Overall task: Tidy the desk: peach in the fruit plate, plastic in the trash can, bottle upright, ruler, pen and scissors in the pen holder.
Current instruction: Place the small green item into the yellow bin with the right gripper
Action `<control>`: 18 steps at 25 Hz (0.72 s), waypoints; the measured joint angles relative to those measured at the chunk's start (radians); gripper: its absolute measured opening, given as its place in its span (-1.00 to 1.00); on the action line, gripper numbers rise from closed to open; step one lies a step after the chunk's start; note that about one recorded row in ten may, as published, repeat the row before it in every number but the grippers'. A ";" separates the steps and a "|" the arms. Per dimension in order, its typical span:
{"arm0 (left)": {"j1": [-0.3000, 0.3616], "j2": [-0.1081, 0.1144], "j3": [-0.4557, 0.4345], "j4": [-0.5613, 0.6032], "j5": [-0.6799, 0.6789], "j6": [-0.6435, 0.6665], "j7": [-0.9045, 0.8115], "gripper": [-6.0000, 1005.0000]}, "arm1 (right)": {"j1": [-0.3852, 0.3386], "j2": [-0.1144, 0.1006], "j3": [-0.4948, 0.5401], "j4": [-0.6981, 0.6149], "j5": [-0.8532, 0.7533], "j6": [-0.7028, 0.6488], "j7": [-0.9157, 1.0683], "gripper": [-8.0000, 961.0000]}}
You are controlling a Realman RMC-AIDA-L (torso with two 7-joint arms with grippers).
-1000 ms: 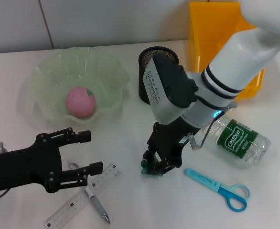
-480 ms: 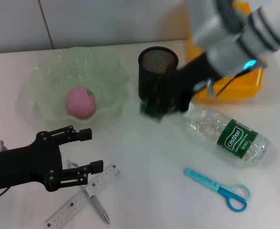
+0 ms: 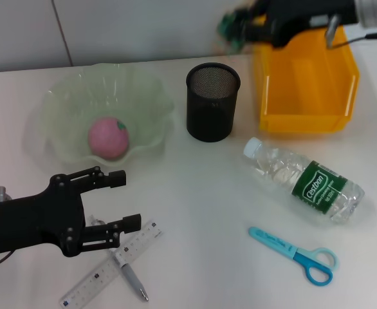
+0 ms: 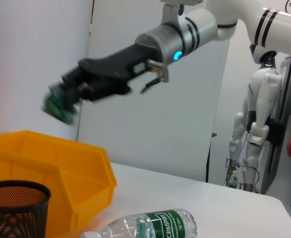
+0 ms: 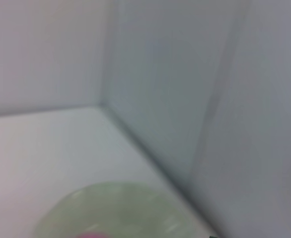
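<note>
My right gripper is raised at the back, beside the far left corner of the yellow bin, and is shut on a small green plastic piece. The left wrist view shows the same gripper holding the plastic above the bin. The pink peach lies in the green fruit plate. The bottle lies on its side. The blue scissors, ruler and pen lie on the desk. My left gripper is open and empty, just above the ruler.
The black mesh pen holder stands between the plate and the bin, and it also shows in the left wrist view. The wall runs close behind the bin. The right wrist view shows the plate's rim and the wall.
My right gripper has lifted the green plastic from the desk's middle, carried it back past the pen holder, and now holds it high by the yellow bin. The left arm has stayed put.
</note>
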 joint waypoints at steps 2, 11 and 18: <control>0.000 0.000 0.000 0.001 -0.001 0.005 0.000 0.59 | -0.022 0.003 0.006 0.002 0.029 0.094 0.000 -0.46; -0.001 0.002 0.000 0.005 -0.001 0.026 -0.003 0.59 | -0.055 0.030 0.003 0.082 0.050 0.407 0.011 -0.45; -0.003 0.004 0.000 0.008 -0.001 0.037 -0.004 0.59 | -0.092 0.034 0.011 0.144 0.062 0.573 0.038 -0.44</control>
